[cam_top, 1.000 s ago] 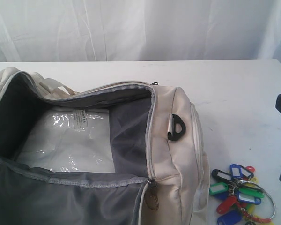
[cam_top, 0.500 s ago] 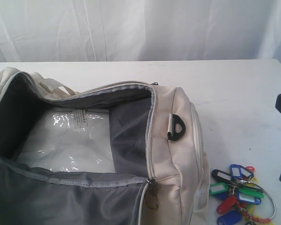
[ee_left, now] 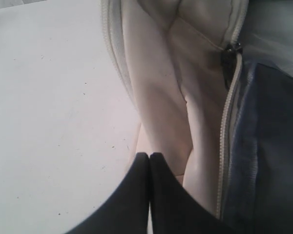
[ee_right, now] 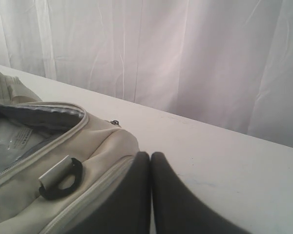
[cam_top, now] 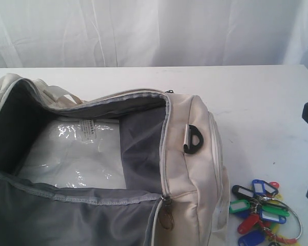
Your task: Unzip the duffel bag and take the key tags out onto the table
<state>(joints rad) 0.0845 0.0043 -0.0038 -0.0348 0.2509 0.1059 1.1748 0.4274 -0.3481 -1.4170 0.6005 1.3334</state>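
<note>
Starting nearest the exterior camera, the key tags [cam_top: 262, 212] are seen lying on the table [cam_top: 256, 102], just beside the bag [cam_top: 195, 154] at its end panel and wholly outside it. This placement is judged to satisfy the task, since the bunch rests flat on the surface and nothing is gripping it.

The zipper pull [cam_top: 168, 215] hangs at the end of the bag's opening. The zipper is run fully back, which is why the top gapes and the grey lining [cam_top: 138, 148] is exposed. Inside the bag, a clear plastic sheet [cam_top: 72, 154] lies flat on the floor; no tags are seen there.

The left gripper [ee_left: 149, 156] is held at the bag's outer side wall, next to the zipper track. Its fingers are nearly together, most likely with something thin between them. Whether the tips touch the fabric cannot be told.

The right gripper [ee_right: 150, 157] is held off the bag's end, with the black D-ring [ee_right: 61, 183] in its view. Its fingers are together and empty. They are judged to be closed because nothing is left to be carried.

Beyond the bag, bare table is seen, and behind that a white curtain [cam_top: 154, 31].
</note>
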